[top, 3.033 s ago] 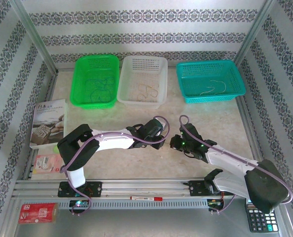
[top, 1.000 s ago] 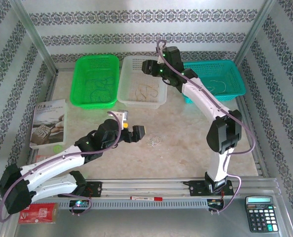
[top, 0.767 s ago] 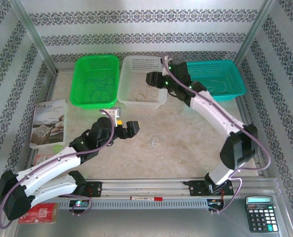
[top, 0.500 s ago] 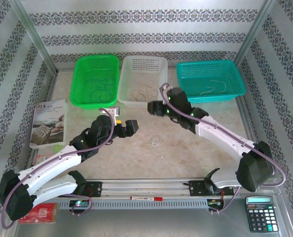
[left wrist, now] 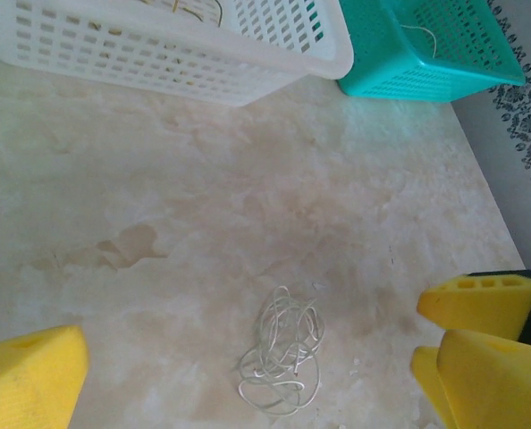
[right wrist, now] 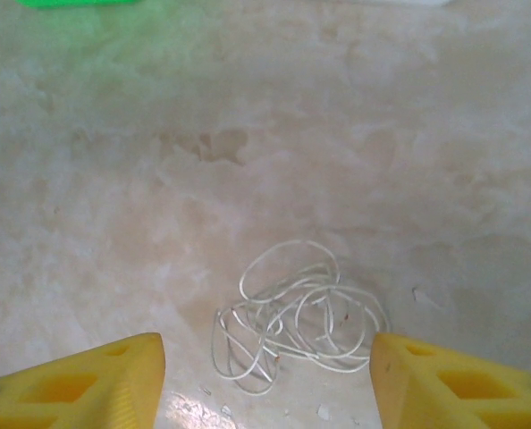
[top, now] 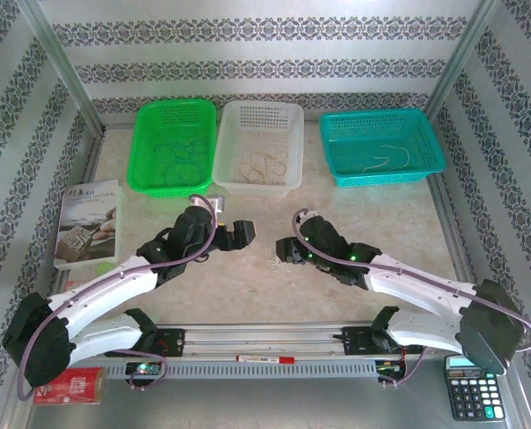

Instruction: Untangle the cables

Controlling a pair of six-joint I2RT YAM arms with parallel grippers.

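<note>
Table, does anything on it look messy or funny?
Yes. A knotted white wire tangle lies loose on the bare table, looped over itself. A brownish stain blotches the surface just beyond it.

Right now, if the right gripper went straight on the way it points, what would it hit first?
Probably the small white tangle of thin looped wire, lying on the beige marbled tabletop just ahead of the open right gripper; past it, the tabletop itself. Depth is hard to judge.
</note>
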